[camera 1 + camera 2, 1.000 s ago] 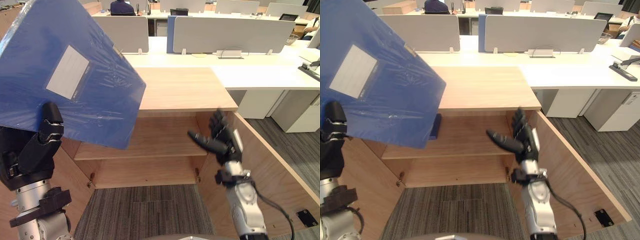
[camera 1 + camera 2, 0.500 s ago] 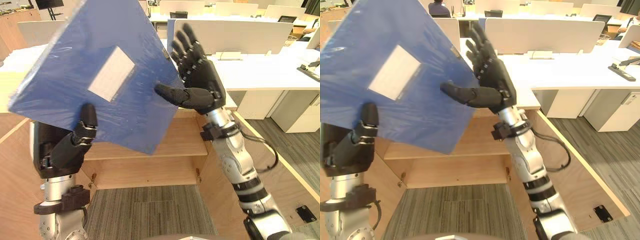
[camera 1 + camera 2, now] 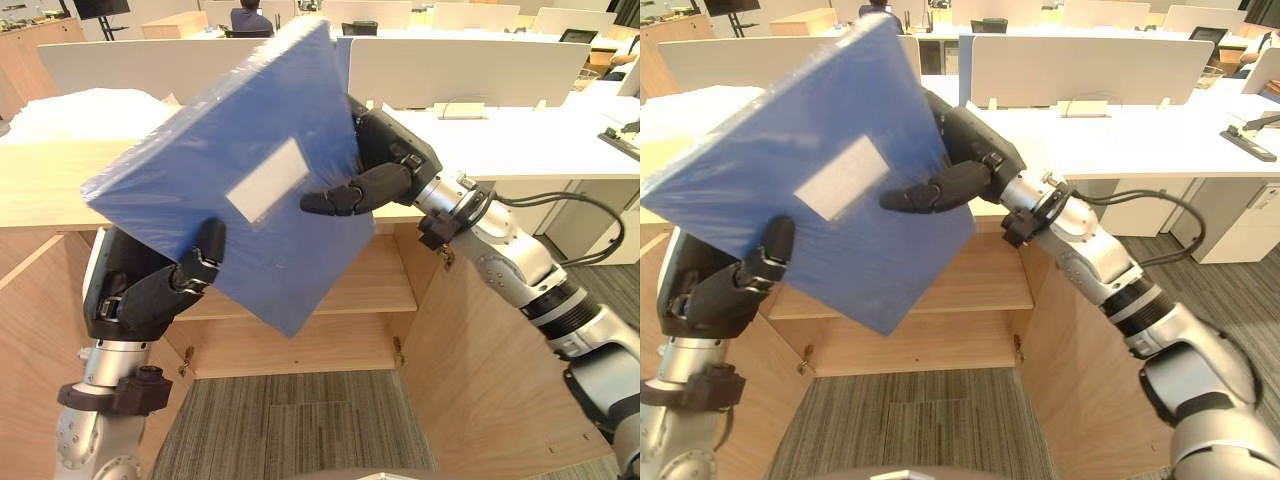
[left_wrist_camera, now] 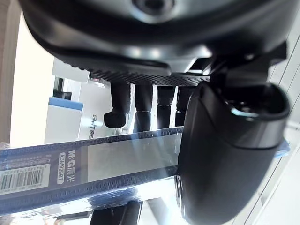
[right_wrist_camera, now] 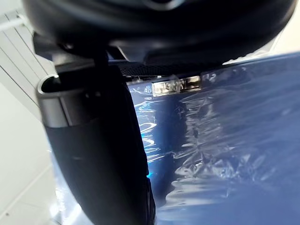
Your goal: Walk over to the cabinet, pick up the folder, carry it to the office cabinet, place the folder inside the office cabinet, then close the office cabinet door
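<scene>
The left hand (image 3: pixel 145 298) was seen nearest, clamped on the low edge of the folder (image 3: pixel 200 150). Its thumb was laid on the front face and its fingers (image 4: pixel 140 110) were curled behind. In the left wrist view the folder's spine was pinched between them.

The folder was held clear of every surface, above and just beyond the left fingers. It was tilted, with its white label (image 3: pixel 266 180) turned toward the head camera.

The right hand (image 3: pixel 395 160) was closed on the opposite edge, with its thumb pressed on the front face just beside the label and the rest of the hand wrapped behind. In the right wrist view the film-wrapped blue cover was seen touching that thumb. The two-handed hold was judged to be there so that the wide, flat folder could be steadied and turned.

Below and beyond both sets of fingers the cabinet (image 3: pixel 300 345) stood open. Its shelf (image 3: pixel 375 285) was seen under the folder's low corner, and a door (image 3: pixel 490 370) was swung out beneath the right arm. The folder had not yet been put inside. It was judged that it would have to be lowered and angled to pass under the cabinet's top.

Farther off, well past the fingers, a white tabletop (image 3: pixel 520 140) and partitions (image 3: pixel 470 70) were seen, with a seated person (image 3: pixel 250 17) beyond them.
</scene>
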`<state>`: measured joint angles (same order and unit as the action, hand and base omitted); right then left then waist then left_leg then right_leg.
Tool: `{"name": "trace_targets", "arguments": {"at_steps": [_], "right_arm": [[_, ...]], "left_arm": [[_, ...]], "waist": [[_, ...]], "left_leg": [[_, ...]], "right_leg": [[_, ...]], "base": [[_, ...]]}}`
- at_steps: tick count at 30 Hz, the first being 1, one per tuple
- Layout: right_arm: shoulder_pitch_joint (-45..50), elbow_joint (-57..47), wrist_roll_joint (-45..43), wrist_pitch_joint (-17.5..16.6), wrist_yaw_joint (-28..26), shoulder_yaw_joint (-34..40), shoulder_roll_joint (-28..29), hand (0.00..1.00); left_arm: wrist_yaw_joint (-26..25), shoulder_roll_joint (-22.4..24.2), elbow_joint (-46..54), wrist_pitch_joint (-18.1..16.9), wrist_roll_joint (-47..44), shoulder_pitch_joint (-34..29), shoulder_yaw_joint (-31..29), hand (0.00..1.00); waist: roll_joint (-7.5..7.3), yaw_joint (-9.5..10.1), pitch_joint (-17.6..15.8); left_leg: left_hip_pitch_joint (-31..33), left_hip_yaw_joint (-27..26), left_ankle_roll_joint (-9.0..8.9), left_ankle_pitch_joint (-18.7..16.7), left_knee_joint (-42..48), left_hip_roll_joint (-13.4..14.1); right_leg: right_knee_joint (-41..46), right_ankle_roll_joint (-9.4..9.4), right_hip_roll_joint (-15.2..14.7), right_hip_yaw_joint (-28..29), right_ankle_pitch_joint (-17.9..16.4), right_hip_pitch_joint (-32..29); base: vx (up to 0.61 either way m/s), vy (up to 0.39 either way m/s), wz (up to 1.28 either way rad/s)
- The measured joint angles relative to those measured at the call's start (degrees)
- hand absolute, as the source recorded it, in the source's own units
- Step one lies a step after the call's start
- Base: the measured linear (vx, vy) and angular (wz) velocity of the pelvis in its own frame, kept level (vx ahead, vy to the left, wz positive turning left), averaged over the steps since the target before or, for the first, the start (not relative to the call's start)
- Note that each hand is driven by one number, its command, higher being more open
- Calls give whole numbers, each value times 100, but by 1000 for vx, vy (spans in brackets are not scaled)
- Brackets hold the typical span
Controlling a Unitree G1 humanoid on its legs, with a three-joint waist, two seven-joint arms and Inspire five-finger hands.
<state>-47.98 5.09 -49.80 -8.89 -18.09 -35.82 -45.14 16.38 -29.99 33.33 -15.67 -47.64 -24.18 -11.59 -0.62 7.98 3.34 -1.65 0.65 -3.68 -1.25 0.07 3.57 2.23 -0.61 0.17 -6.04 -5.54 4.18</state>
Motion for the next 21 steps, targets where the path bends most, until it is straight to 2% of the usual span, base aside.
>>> {"name": "trace_targets", "arguments": {"at_steps": [5,6,12,13,15,18,21], "right_arm": [[-160,221,9,-34,-333,-114,-263,100],[-258,369,20,-71,-396,-180,-261,0],[-513,1009,16,-325,-558,-602,-29,0],[-528,1146,-42,-316,-655,-760,-27,0],[-527,1260,-337,-248,-754,-1116,-106,0],[-526,1276,-558,-44,-857,-1696,-408,0],[-430,1051,-388,124,-899,-2062,-803,0]], "left_arm": [[305,-284,-146,80,-361,14,67,0],[310,-293,-147,117,-378,47,107,0],[311,-626,-428,146,-521,258,110,0],[311,-768,-506,146,-527,283,106,100],[398,-970,-630,163,-523,271,137,100],[528,-1290,-799,190,-505,203,499,100],[756,-1600,-1135,170,-517,131,1210,100]], "waist": [[71,-6,60],[89,0,72],[138,79,105],[136,95,105],[132,123,104],[111,147,90],[67,131,62]], "left_leg": [[-28,-13,-13,21,-42,4],[-32,-13,-16,30,-53,5],[-53,-15,-16,42,-77,10],[-54,-15,-17,42,-79,10],[-53,-13,-17,43,-86,7],[-53,0,-18,45,-95,3],[-56,0,-22,48,-115,9]], "right_leg": [[1,-2,4,10,1,2],[2,-2,5,10,2,1],[5,-3,9,11,2,6],[5,-3,9,10,2,6],[5,-3,5,6,2,6],[4,-2,0,-12,1,12],[3,-2,3,-21,1,11]], "base": [[0,0,0],[0,0,0],[0,0,0],[0,0,0],[0,0,0],[0,0,2],[0,0,0]]}}
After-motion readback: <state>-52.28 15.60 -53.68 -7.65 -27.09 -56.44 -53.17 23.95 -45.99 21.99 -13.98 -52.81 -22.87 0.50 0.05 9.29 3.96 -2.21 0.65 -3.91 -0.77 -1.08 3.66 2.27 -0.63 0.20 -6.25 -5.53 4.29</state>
